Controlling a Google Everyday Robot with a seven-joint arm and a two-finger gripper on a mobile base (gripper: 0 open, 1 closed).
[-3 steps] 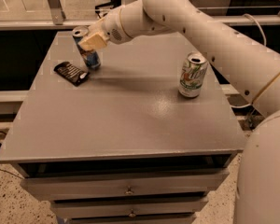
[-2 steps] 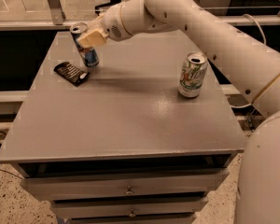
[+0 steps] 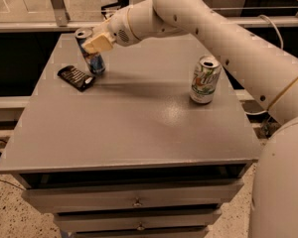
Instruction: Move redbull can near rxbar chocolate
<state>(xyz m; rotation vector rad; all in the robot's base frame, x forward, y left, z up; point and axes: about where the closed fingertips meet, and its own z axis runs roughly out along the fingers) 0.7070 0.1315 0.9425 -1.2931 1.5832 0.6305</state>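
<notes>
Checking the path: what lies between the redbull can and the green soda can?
Only bare table, in the camera view. The gripper holds the redbull can, far from the soda can.

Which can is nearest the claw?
The slim blue redbull can, tilted far left beside the rxbar chocolate, claw shut on it; the white-and-green can stands apart.
</notes>
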